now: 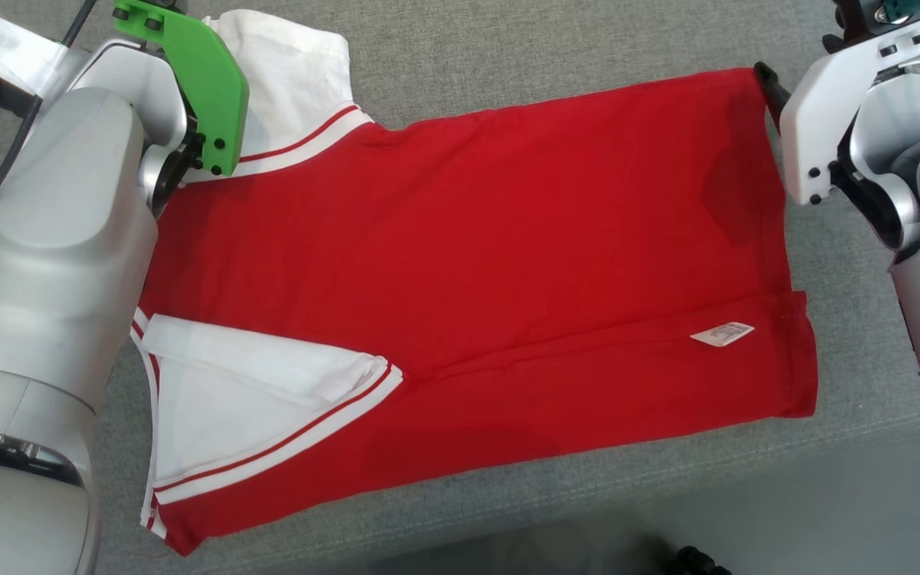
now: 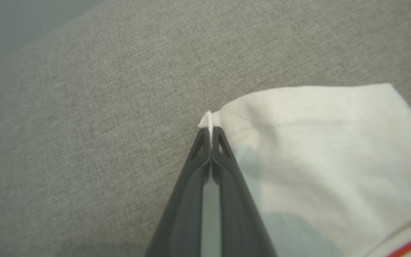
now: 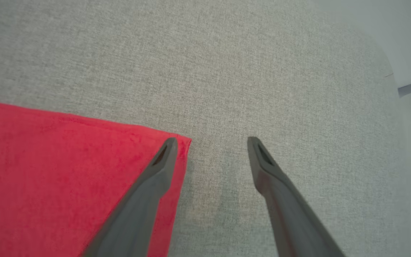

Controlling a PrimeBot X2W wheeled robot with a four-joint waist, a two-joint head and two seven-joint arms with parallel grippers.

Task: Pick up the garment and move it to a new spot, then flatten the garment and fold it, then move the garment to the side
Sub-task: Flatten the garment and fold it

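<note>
The garment (image 1: 476, 263) is a red shirt with white, red-striped sleeves, spread flat across a grey cushion. Its far white sleeve (image 2: 326, 150) lies at the upper left of the head view. My left gripper (image 2: 211, 134) is shut on the corner of that sleeve's edge, with a small white tip of cloth poking out between the fingers. My right gripper (image 3: 211, 142) stands open at the garment's far right corner (image 3: 182, 142): one finger lies over the red cloth, the other over bare cushion. A white label (image 1: 721, 333) shows near the hem.
The grey fabric cushion (image 1: 508, 48) carries the garment, with bare room beyond it and to the right. Its front edge (image 1: 588, 495) runs below the shirt, and grey floor lies past it. A dark object (image 1: 695, 561) sits at the bottom edge.
</note>
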